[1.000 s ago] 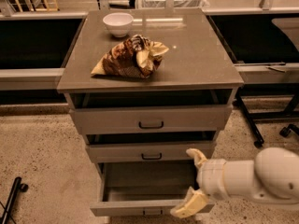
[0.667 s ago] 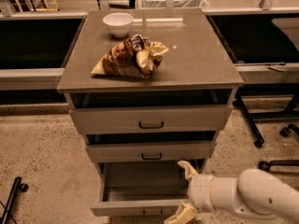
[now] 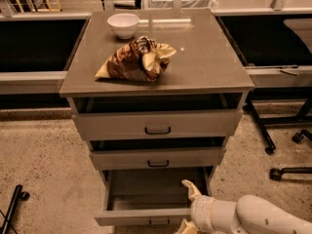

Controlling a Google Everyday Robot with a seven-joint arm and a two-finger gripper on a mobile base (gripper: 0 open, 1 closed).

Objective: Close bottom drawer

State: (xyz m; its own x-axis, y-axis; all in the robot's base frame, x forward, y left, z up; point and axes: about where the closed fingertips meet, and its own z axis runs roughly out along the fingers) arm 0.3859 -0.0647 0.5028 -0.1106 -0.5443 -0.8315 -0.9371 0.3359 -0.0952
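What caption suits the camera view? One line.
Gripper at the pulled-out bottom drawer; bowl and bag atop the cabinet.

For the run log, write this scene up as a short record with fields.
bottom drawer: pulled out, not yet closed
tool: open, at the right part of the drawer's front panel, one finger above the panel's edge, one lower
cabinet top: holds a white bowl at the back and a brown patterned bag in front of it
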